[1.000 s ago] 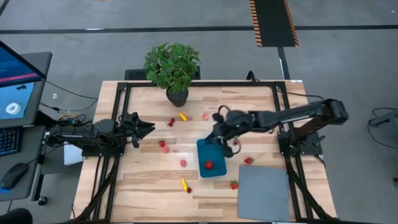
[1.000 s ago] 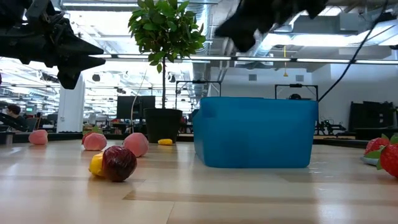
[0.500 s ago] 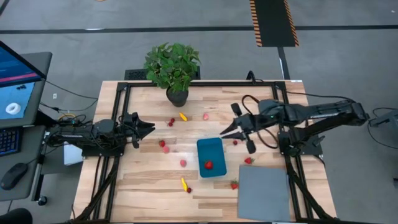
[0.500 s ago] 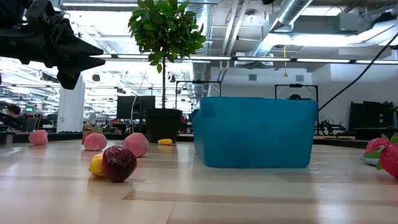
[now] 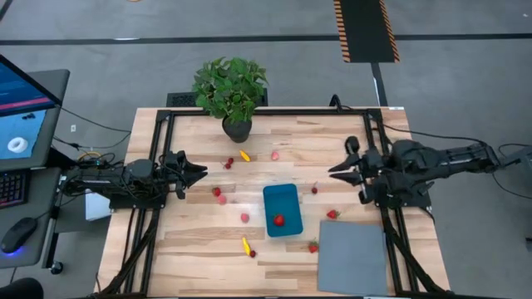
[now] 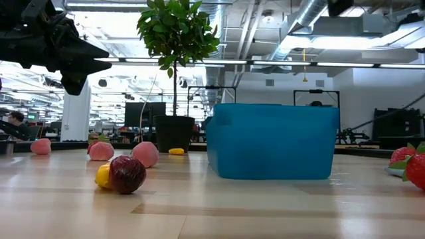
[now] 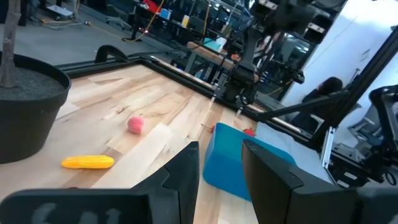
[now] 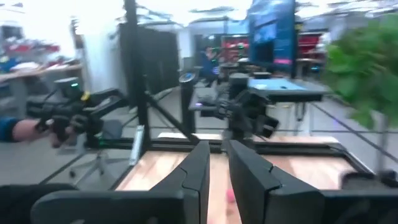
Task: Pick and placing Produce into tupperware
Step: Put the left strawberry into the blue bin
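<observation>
The teal-blue tupperware (image 5: 281, 206) stands on the table's middle, with one red piece (image 5: 278, 220) inside it. Other produce lies scattered on the wood: red pieces (image 5: 217, 192) (image 5: 332, 214), pink ones (image 5: 245, 218) (image 5: 275, 155) and yellow ones (image 5: 244, 154) (image 5: 246, 244). My right gripper (image 5: 332, 170) hovers level near the table's right side, to the right of the tupperware, with a narrow empty gap between its fingers (image 8: 202, 165). At the table's left edge my left gripper (image 5: 199, 173) waits, level and open, holding nothing (image 7: 221, 165).
A potted plant (image 5: 231, 91) stands at the far edge. A grey mat (image 5: 353, 257) lies at the near right corner. In the low view a dark red piece beside a yellow one (image 6: 125, 174) lies left of the tupperware (image 6: 272, 141). Black frame rails (image 5: 162, 133) border the table.
My right gripper has drawn back from above the tupperware toward the table's right edge, rising a little and leaving the low view. The red piece stays in the tupperware.
</observation>
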### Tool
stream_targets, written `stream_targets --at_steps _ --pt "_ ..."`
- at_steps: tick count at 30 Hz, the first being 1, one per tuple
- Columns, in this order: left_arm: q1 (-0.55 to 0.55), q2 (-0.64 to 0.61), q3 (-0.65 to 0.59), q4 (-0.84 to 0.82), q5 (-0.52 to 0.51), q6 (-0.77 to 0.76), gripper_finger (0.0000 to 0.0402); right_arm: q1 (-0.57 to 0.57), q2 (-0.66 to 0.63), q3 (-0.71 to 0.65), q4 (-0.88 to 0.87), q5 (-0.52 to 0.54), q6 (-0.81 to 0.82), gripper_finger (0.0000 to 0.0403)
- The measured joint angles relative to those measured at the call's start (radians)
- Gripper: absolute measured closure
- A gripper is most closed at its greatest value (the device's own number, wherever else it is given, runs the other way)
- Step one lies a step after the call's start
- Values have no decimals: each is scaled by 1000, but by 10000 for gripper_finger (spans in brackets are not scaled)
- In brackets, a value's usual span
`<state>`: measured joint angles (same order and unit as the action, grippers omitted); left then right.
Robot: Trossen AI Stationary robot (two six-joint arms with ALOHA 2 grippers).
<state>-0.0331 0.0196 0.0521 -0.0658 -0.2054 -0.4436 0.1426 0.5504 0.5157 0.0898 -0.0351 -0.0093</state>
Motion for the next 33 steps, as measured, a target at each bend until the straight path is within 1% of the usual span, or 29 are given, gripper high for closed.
stream_targets --at_steps 5,12,16,21,25,27,30,33 --pt "0 0 0 0 0 39 292 20 -136 -117 22 90 8 320" --pt "0 0 0 2 -1 42 292 22 -301 -290 93 136 24 320" --pt "0 0 0 0 -1 57 292 17 -378 -362 118 149 43 320" --pt "0 16 13 -48 -2 67 292 17 -445 -413 122 152 38 320" --pt "0 62 36 -133 -27 81 292 15 -490 -469 123 175 62 320" --pt "0 92 47 -157 -29 83 292 12 -504 -506 162 174 79 320" --pt "0 138 74 -160 -23 88 292 12 -516 -509 161 172 80 320" --pt "0 193 98 -206 -20 91 292 6 -513 -509 148 174 72 320"
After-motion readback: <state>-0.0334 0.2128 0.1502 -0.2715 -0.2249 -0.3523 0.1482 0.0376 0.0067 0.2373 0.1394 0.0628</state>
